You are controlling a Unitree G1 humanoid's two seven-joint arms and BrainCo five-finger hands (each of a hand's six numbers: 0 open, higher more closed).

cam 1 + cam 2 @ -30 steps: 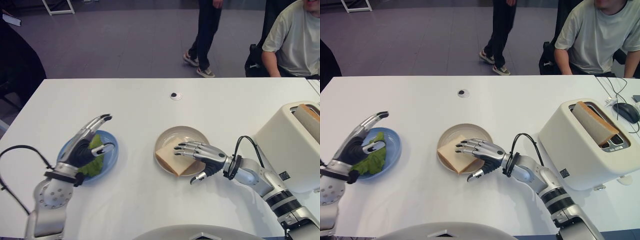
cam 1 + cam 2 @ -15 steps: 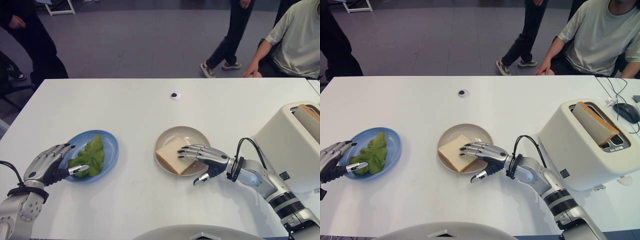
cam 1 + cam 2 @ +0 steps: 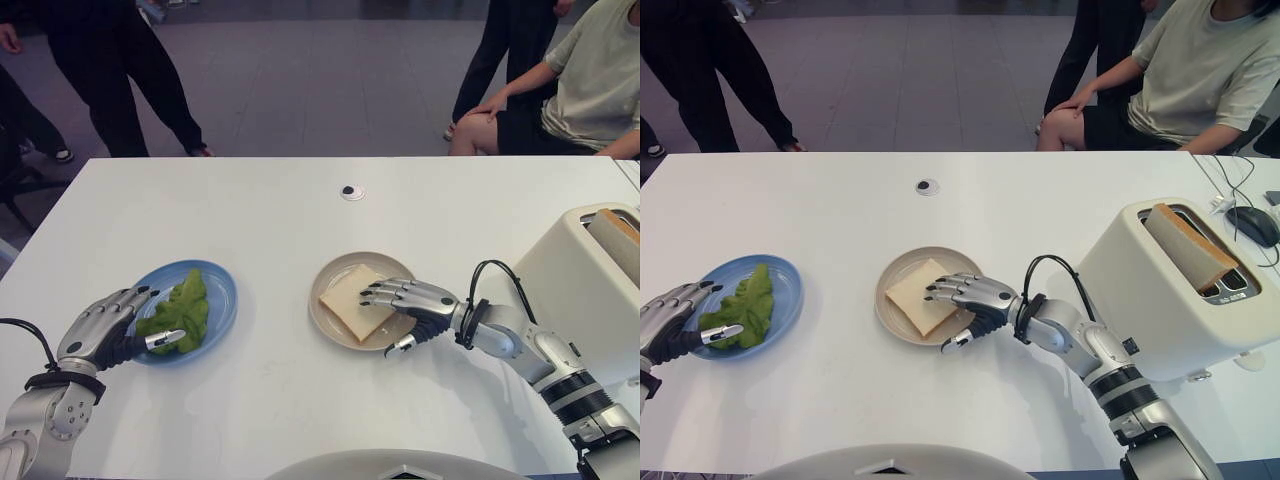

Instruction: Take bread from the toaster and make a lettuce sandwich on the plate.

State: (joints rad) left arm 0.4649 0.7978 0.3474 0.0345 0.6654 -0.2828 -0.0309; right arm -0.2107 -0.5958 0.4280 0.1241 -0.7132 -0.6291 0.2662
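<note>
Bread slice (image 3: 350, 300) is laid on the plate (image 3: 365, 262), with the right hand (image 3: 412, 300) spread flat on its right edge and nothing gripped. Lettuce (image 3: 180, 312) is sat on a blue dish (image 3: 222, 285) left of the plate, with the left hand (image 3: 103, 332) fully open beside it, empty. The lettuce should be pinched at its edge and lifted clear of the dish rim.

Grey floor (image 3: 300, 80) beyond white table (image 3: 280, 215)

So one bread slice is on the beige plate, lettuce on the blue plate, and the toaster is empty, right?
Not empty: one bread slice is on the beige plate, lettuce on the blue plate, and the toaster holds another slice, seen in the right eye view.
</note>
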